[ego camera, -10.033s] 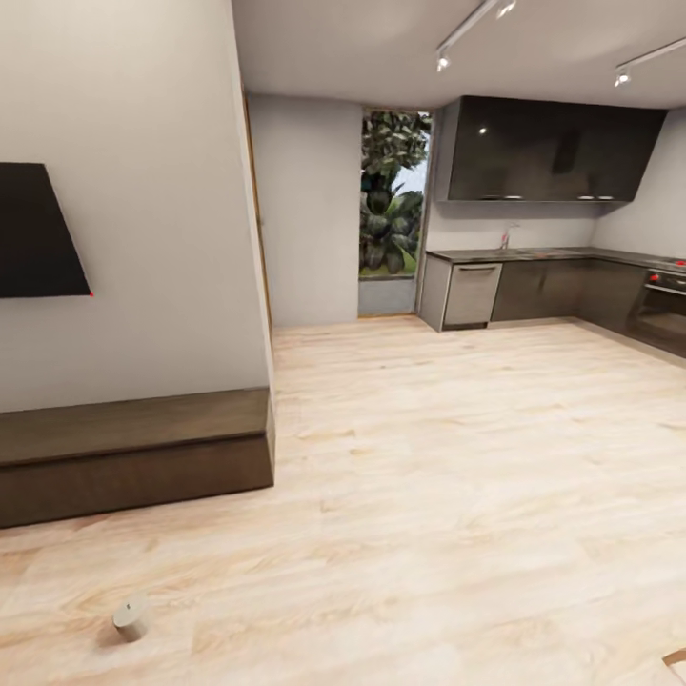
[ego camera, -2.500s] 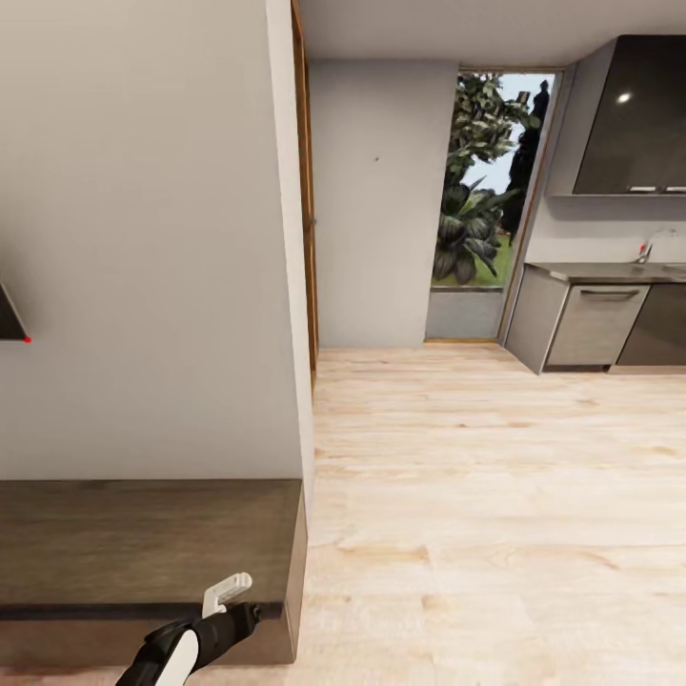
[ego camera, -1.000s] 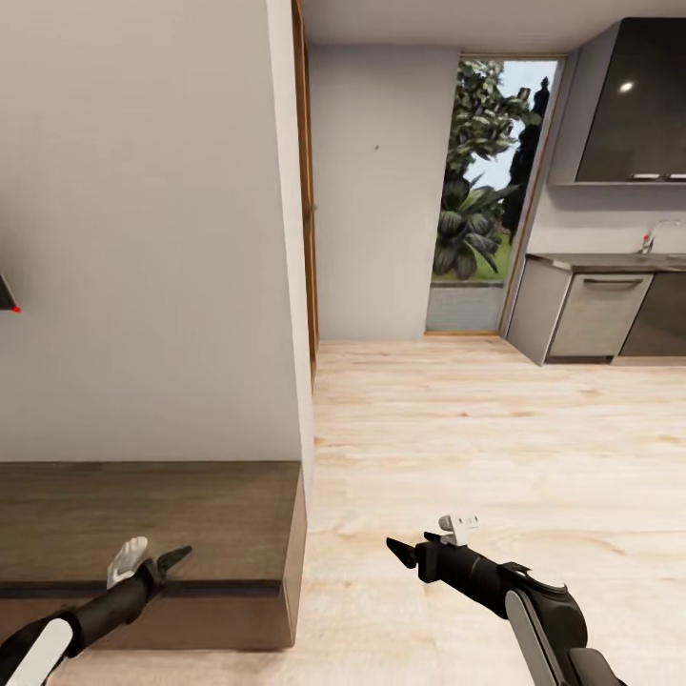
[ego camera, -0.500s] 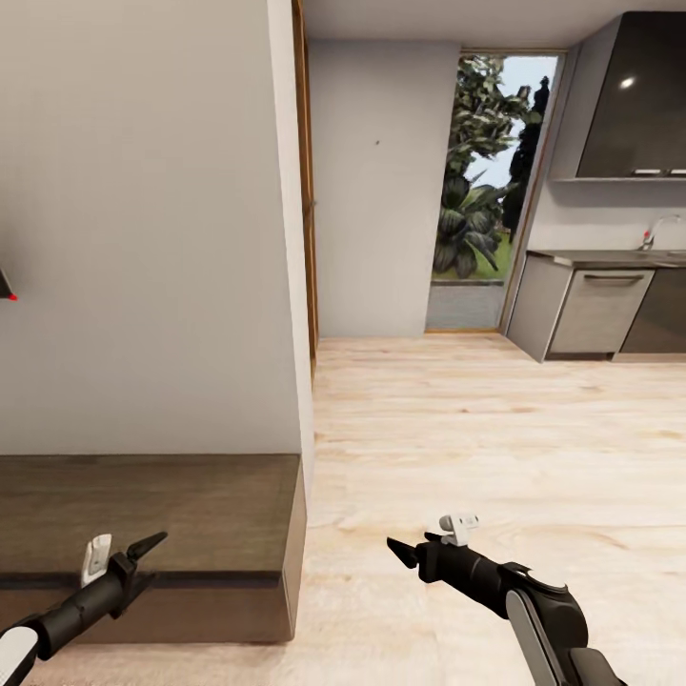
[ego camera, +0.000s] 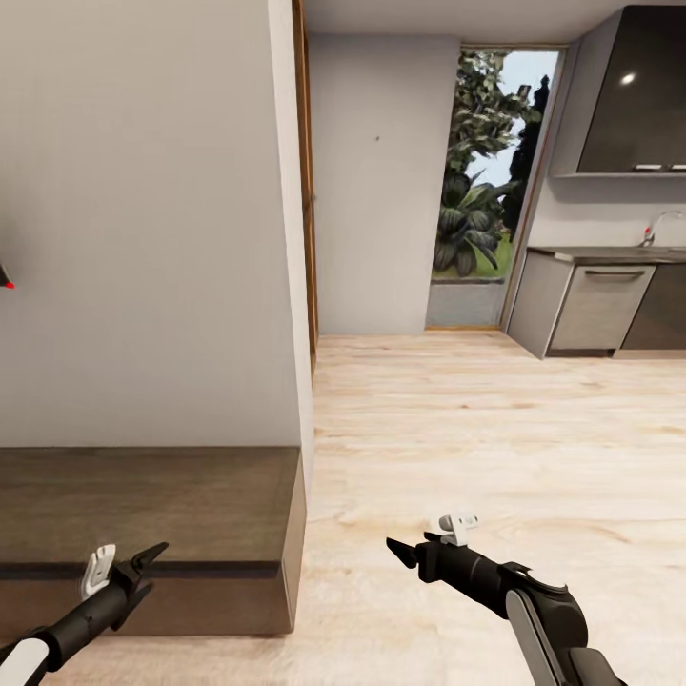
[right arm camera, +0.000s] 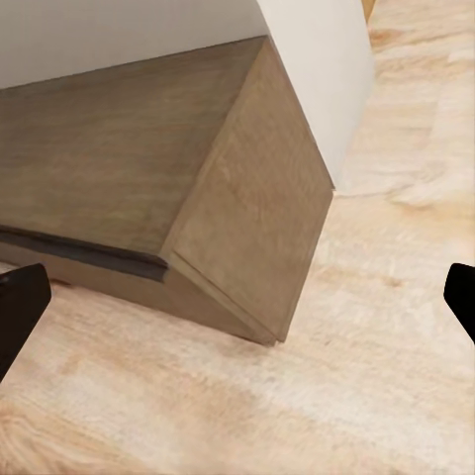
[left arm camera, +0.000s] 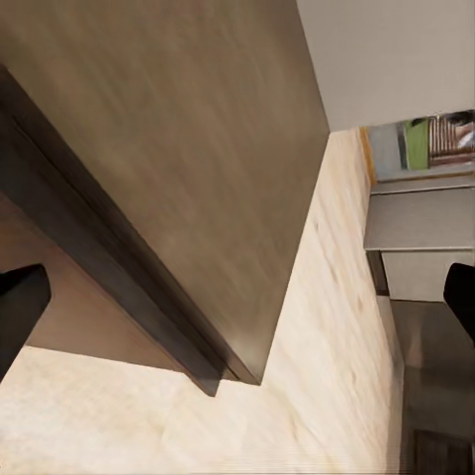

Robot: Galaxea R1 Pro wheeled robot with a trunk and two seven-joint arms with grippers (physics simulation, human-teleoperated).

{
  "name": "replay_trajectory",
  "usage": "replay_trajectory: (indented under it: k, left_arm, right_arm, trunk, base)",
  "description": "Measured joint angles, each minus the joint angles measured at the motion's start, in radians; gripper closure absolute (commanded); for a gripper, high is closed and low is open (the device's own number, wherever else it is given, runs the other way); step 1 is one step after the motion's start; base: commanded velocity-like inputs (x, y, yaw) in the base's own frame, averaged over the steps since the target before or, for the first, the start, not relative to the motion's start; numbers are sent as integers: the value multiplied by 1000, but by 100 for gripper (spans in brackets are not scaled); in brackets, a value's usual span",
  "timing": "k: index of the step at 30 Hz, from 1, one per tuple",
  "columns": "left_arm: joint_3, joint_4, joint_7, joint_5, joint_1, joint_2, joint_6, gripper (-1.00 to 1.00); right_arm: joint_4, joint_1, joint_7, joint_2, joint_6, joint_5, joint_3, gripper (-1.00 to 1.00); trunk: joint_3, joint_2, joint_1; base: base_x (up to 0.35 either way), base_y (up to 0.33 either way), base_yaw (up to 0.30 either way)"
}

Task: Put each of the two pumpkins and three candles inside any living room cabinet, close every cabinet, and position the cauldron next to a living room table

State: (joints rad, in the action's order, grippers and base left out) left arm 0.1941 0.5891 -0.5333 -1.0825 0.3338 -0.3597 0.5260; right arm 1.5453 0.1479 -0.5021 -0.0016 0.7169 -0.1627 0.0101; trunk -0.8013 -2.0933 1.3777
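Straight ahead, the head view shows a pale wall (ego camera: 143, 219) covering the left half of the frame, and a light wooden floor (ego camera: 495, 429) running from the lower right back to a grey kitchen (ego camera: 610, 305) at the right edge and a glazed door (ego camera: 481, 181) with green plants outside at upper centre. At the lower left, against the foot of the wall, sits the cabinet (ego camera: 143, 505), a long, low, dark brown wooden unit whose flat top and square right-hand corner end just beside the bare floor. It looks rigid and heavy, something that will stay put; its drawer front is probably best taken at the dark recessed strip under the top edge, which looks like the only place to hook a finger. No pumpkins, candles or cauldron can be seen here. The floor to the right of the cabinet's corner is wide and bare, giving good room to swing an arm, while the wall behind the top limits reach there. Lower left, the left hand (ego camera: 122, 564) hovers at the cabinet's front edge, fingers spread and holding nothing. Lower centre, the right hand (ego camera: 424, 543) floats over the floor, well apart from the cabinet, also spread and unloaded.
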Motion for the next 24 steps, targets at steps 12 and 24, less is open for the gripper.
replay_trajectory:
  k: [12,24]
  left_arm:
    - [8,-5,-15,5,-38,14,18,-100]
    - [8,-49,-16,7,-41,36,16,-100]
  right_arm:
    - [11,0,-20,2,-1,-21,-8,-100]
    - [-56,0,-35,3,-17,-20,-8,-100]
  trunk:
    - [-6,-14,8]
    - [-6,-14,8]
  base:
    - [-16,0,0]
    - [-70,0,0]
